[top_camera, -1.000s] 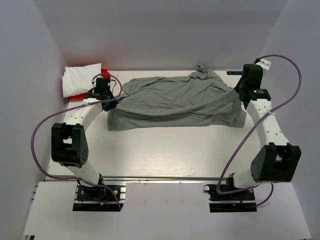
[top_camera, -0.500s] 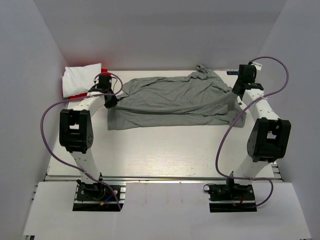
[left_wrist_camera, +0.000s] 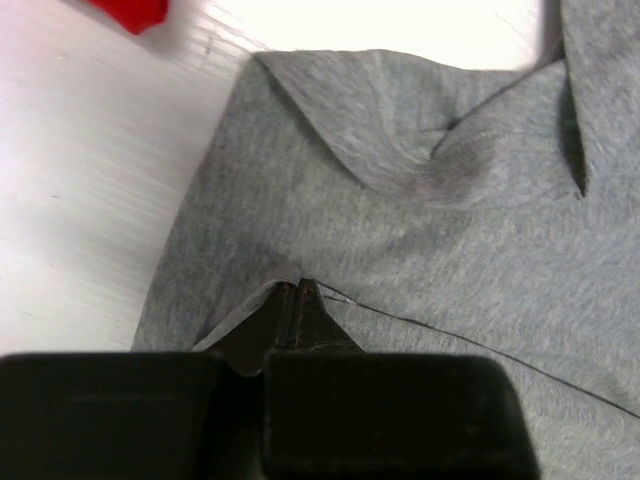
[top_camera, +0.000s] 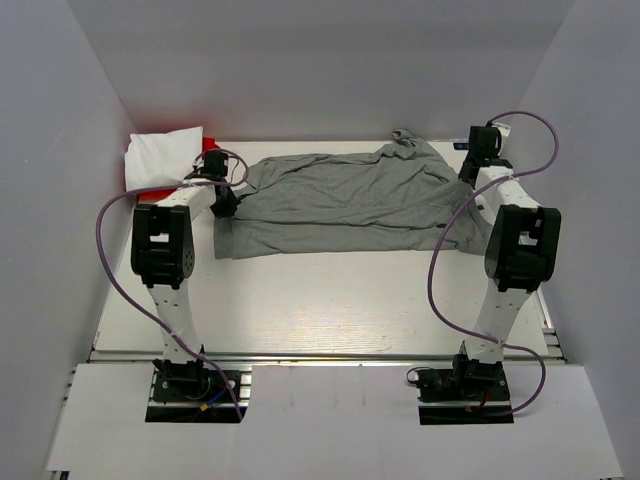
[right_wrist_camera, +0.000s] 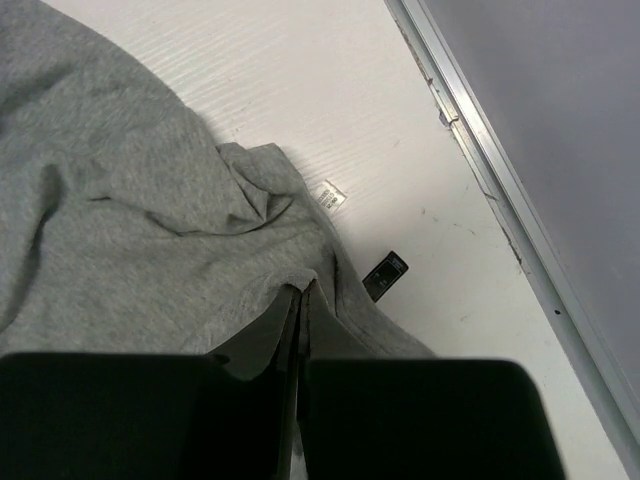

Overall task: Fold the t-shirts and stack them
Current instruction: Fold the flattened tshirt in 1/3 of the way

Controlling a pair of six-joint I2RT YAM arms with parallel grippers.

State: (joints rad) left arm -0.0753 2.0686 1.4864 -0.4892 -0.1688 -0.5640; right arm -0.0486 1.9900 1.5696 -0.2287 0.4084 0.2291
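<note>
The heather-grey t-shirt (top_camera: 350, 205) lies spread and rumpled across the back of the table. My left gripper (top_camera: 225, 203) is shut on a fold at its left edge, which shows pinched between the tips in the left wrist view (left_wrist_camera: 298, 286). My right gripper (top_camera: 468, 178) is shut on a fold at the shirt's right edge, seen in the right wrist view (right_wrist_camera: 303, 290). A small white tag (right_wrist_camera: 329, 194) shows beside the grey cloth. The white shirt (top_camera: 160, 160) lies folded at the back left corner on the red shirt (top_camera: 213, 148), whose corner shows in the left wrist view (left_wrist_camera: 130, 12).
A small black label (right_wrist_camera: 385, 275) lies on the table beside the shirt's right edge. The table's metal rail (right_wrist_camera: 500, 210) and the right wall run close to my right gripper. Walls enclose the table on the left, back and right.
Both arms have lowered their grippers toward the table, still holding the grey shirt's edges. The shirt's near right corner has stayed about where it was.
</note>
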